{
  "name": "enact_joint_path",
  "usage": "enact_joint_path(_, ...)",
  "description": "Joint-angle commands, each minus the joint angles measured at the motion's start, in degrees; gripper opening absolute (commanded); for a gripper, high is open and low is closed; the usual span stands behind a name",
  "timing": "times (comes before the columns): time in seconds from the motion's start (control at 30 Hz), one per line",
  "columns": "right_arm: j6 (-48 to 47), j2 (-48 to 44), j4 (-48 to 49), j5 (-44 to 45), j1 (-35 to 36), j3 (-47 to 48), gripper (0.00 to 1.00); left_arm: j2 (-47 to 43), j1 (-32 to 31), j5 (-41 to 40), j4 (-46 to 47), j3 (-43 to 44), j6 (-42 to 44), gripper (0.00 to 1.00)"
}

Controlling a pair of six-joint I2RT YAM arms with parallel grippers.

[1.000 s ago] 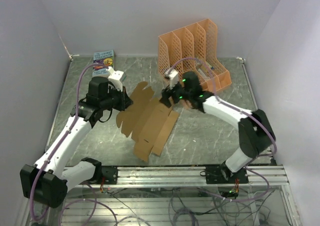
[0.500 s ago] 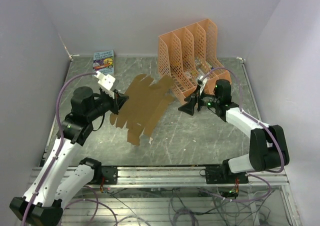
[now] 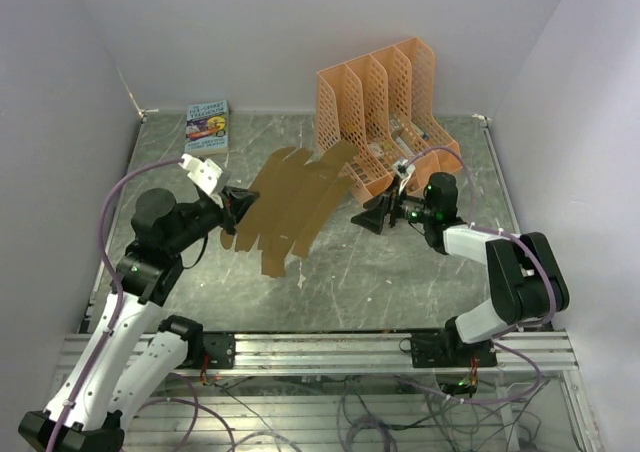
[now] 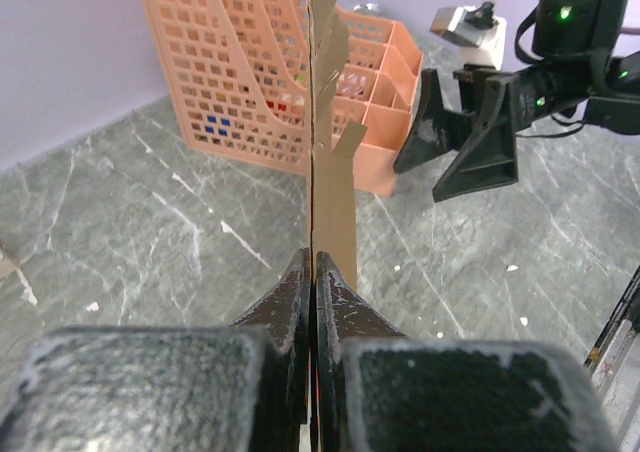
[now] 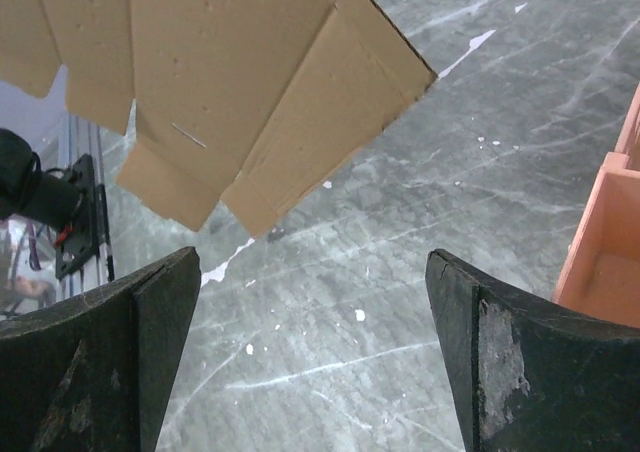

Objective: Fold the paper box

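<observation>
The paper box [image 3: 293, 200] is a flat tan cardboard sheet with creases and tabbed flaps, held off the table at centre. My left gripper [image 3: 233, 210] is shut on its left edge; in the left wrist view the sheet [image 4: 330, 152] stands edge-on, rising from between my closed fingers [image 4: 284, 302]. My right gripper [image 3: 370, 216] is open and empty, low near the table to the right of the sheet, clear of it. The right wrist view shows the sheet [image 5: 220, 82] above and ahead of the spread fingers [image 5: 140, 322].
An orange perforated file rack [image 3: 390, 107] stands at the back right, just behind the sheet's far end and the right gripper. A small colourful book [image 3: 207, 124] lies at the back left. Grey marble-patterned table [image 3: 400, 272] with walls on three sides.
My right gripper has opened wider and drawn back right. My left arm has risen, lifting the sheet higher and turning it.
</observation>
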Motion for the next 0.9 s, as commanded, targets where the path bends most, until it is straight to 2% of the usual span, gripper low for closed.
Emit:
enact_joint_path(0.0, 5.08, 1.07, 8.87, 0.91, 1.01, -1.35, 0.96, -1.24, 0.31, 2.85, 6.26, -0.3, -1.73, 0.07)
enact_joint_path(0.23, 8.46, 1.74, 15.94, -0.58, 1.49, -2.45, 0.97, -1.41, 0.31, 6.07, 9.89, -0.43, -4.35, 0.07)
enact_joint_path(0.43, 7.99, 0.82, 16.66, 0.06, 1.45, -2.39, 0.97, -0.36, 0.31, 8.42, 11.95, 0.59, -6.9, 0.07)
enact_joint_path(0.67, 12.29, -1.7, 22.72, -1.38, 1.43, -3.04, 0.96, -0.2, 0.31, 10.88, 14.85, 1.1, -10.23, 0.07)
enact_joint_path(0.77, 13.47, -4.01, 23.49, -1.34, 1.19, -3.39, 0.93, -0.53, 0.31, 11.11, 15.31, 1.11, -11.02, 0.07)
enact_joint_path(0.87, 14.59, -5.08, 24.36, -2.26, 0.93, -3.35, 0.85, -0.7, 0.38, 11.39, 16.36, 0.66, -12.13, 0.07)
